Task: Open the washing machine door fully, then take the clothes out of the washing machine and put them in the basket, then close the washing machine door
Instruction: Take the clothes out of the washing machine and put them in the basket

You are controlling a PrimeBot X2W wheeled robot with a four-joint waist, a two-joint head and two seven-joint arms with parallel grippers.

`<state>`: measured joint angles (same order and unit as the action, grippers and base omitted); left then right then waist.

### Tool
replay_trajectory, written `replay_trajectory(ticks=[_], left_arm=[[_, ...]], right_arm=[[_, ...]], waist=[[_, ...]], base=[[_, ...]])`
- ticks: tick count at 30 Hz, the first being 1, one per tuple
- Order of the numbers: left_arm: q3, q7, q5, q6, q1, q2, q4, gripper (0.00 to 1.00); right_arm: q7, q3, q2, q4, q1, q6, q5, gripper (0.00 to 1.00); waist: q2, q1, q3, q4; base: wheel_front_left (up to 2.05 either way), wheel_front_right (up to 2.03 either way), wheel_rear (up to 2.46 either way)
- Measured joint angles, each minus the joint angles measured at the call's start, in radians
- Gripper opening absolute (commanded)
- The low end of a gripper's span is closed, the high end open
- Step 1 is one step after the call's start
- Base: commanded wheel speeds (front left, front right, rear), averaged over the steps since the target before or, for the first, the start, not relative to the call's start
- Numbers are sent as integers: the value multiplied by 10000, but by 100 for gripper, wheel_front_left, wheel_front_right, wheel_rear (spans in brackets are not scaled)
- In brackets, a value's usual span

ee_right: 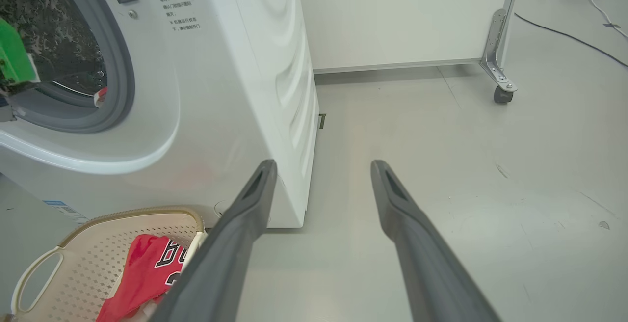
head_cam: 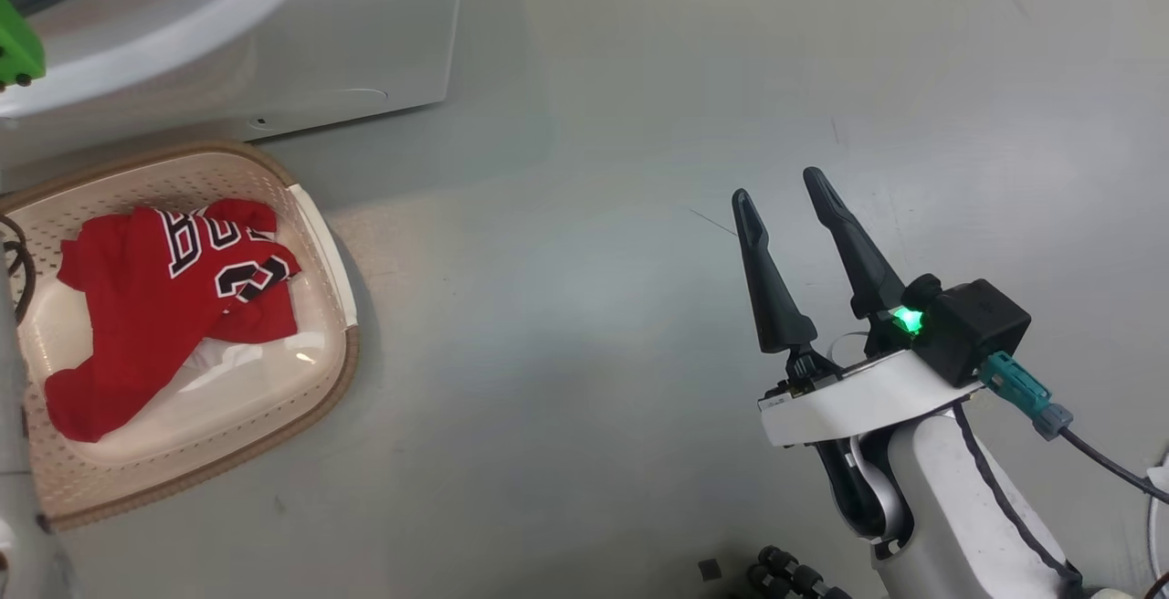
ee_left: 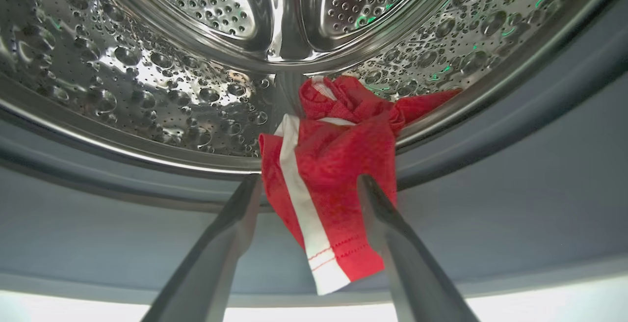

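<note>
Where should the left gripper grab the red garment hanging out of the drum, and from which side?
Probably the loose flap of the red garment draped over the drum lip. Come straight in from the front with the left gripper: its open jaws flank that flap, which lies thin and flat.

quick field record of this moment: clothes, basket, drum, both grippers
basket: red jersey lies inside
drum: red cloth with a white stripe hangs out over its lip
left gripper: open, fingers either side of the red cloth
right gripper: open, empty, over the floor
pending: red cloth into basket
</note>
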<state>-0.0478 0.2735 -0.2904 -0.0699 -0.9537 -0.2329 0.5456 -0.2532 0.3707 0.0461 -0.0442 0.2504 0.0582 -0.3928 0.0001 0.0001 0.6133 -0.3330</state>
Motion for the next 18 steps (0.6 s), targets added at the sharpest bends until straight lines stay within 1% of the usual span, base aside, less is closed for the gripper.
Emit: replay_trajectory(ticks=[3, 4, 6, 9, 14, 15, 18], left_arm=[[-54, 313, -13, -54, -229, -15, 353, 100], [-38, 349, 0, -54, -320, -36, 433, 100], [-36, 362, 2, -56, -424, -69, 506, 100], [-36, 610, 36, -104, -793, -217, 844, 100], [-77, 702, 125, -148, -981, -364, 1187, 100], [-69, 740, 173, -169, -1031, -384, 1258, 100], [-25, 786, 280, -190, -1198, -416, 1440, 100]], right_arm=[[0, 96, 0, -2, 57, -13, -155, 100], [0, 128, 0, -2, 70, -73, -194, 100], [0, 159, 0, 0, 77, -84, -215, 100], [0, 232, -2, 0, 80, -92, -290, 100], [0, 282, -4, 4, 99, -100, -293, 100], [0, 278, -4, 15, 103, -180, -293, 100], [0, 278, -4, 40, 143, -217, -293, 100]], waist=[[0, 0, 73, -153], [0, 0, 101, -199], [0, 0, 129, -243], [0, 0, 241, -418], [0, 0, 345, -569], [0, 0, 376, -599], [0, 0, 474, -665]], base=[[0, 0, 0], [0, 0, 0], [0, 0, 0], [0, 0, 0], [0, 0, 0], [0, 0, 0], [0, 0, 0]])
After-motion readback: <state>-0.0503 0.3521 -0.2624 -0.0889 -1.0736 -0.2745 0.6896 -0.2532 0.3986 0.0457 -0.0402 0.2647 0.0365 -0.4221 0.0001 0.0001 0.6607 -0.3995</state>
